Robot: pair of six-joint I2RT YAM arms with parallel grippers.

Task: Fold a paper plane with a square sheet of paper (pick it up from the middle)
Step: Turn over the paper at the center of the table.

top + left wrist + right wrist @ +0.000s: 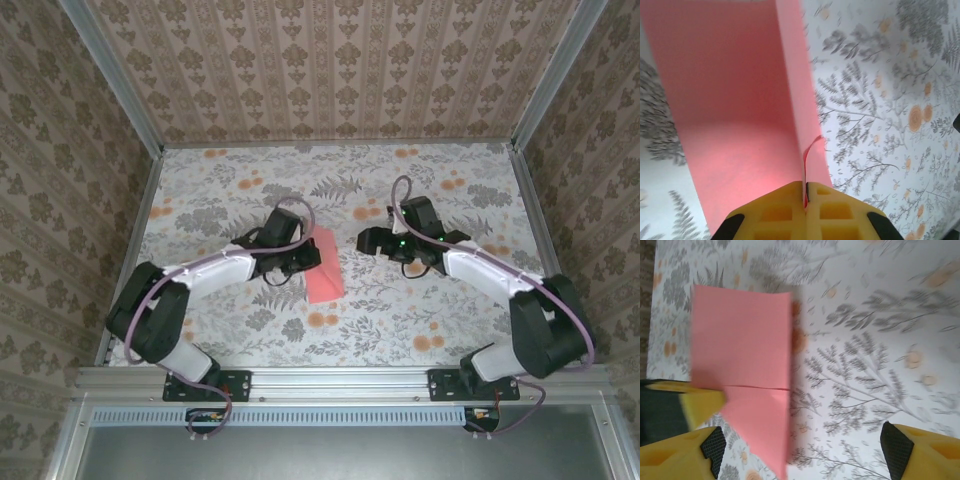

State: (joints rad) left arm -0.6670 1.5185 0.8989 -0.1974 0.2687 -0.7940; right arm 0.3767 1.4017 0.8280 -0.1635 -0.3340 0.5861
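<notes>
Paper (740,340), salmon-pink and sharply creased (left gripper (805,192) pinches it shut), right gripper (805,447) agape.

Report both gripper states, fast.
Left gripper: closed, pinching the square sheet of paper.
Right gripper: open, holding nothing.

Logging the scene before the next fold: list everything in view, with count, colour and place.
sheet of paper: one, salmon-pink, creased, mid-table between the arms
table cover: one, white with grey leaves and orange flowers, across the table
wallpapered walls: three, beige patterned, around the table
left gripper: one, yellow fingers, shut on the sheet of paper's edge
right gripper: one, yellow fingers, open, over the table near the paper
</notes>
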